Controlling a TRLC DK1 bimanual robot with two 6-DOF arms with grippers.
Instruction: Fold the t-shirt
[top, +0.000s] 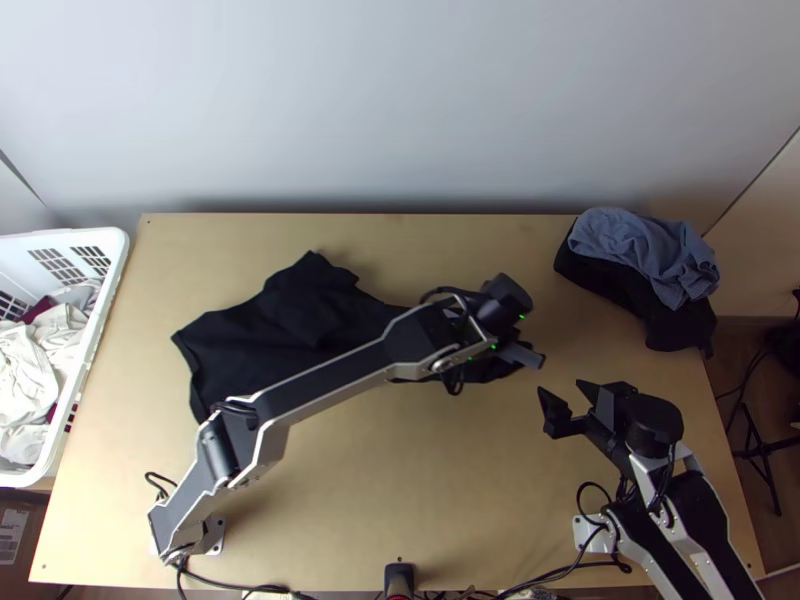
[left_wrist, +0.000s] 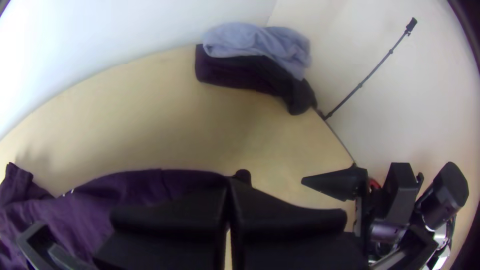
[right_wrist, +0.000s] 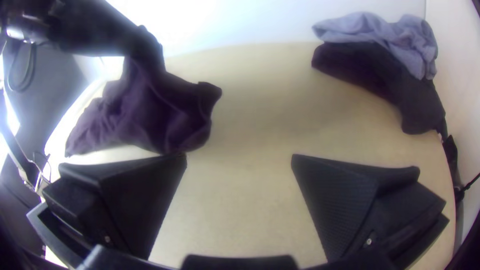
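- The right gripper (top: 560, 386) is the nearer of the 2 to the desk's (top: 400, 480) front edge; its fingers stand wide apart, with no cloth between them
- From it, the t-shirt (top: 290, 320) lies towards the robot's left and a little farther from the bases; only a short stretch of bare desk separates this gripper from the bunched right end
- The left gripper (right_wrist: 147, 47) is above that same end, its 2 fingers together and clamped on the dark cloth, which rises to it in the right wrist view
- The left arm (top: 330, 385) slants across the cloth's near side and hides part of it
- The t-shirt's long axis runs left to right across the desk: narrow and bunched at the held end, broader and flatter at the left end, with a rumpled part poking up on the far side
- The coming move probably turns on that right end: the right gripper is close enough to take it with a short reach leftwards, while the broad left end is well apart from it
- If the 2 grippers meet at the same bunch, they could knock together or pinch several layers
- Beyond, at the far right, a blue-grey cloth (top: 640, 250) lies crumpled on a dark folded cloth (top: 610, 280)
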